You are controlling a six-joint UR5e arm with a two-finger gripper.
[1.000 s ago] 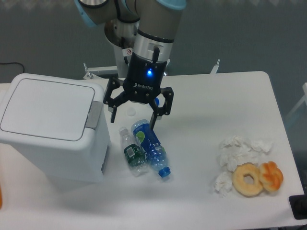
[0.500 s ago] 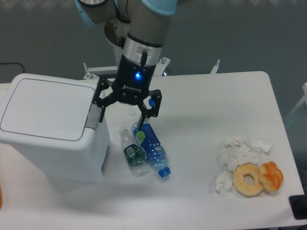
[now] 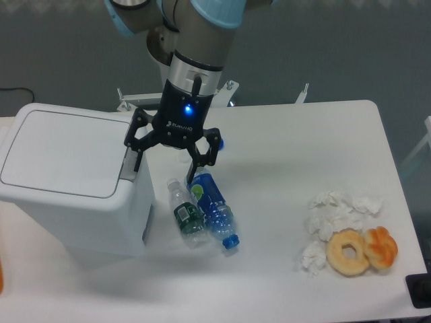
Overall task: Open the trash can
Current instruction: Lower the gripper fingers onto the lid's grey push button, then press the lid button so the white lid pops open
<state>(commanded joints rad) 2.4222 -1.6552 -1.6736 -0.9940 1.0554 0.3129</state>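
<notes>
The trash can (image 3: pixel 64 175) is a large white boxy bin at the table's left, its flat lid down and a grey push-tab (image 3: pixel 129 166) on its right edge. My gripper (image 3: pixel 166 165) hangs open just right of the bin's top. Its left finger (image 3: pixel 137 158) is right over the grey tab, and whether it touches I cannot tell. The right finger (image 3: pixel 196 169) hangs above the bottles. Nothing is held between the fingers.
Two plastic bottles lie beside the bin: a clear one (image 3: pixel 186 215) with a green label and a blue one (image 3: pixel 214 211). Crumpled white tissues (image 3: pixel 333 212) and a donut and a bread bun sit at the right front of the white table (image 3: pixel 289 148).
The gripper has moved left toward the trash can, from above the bottles to the bin's right edge. It stayed open. The lid has not moved.
</notes>
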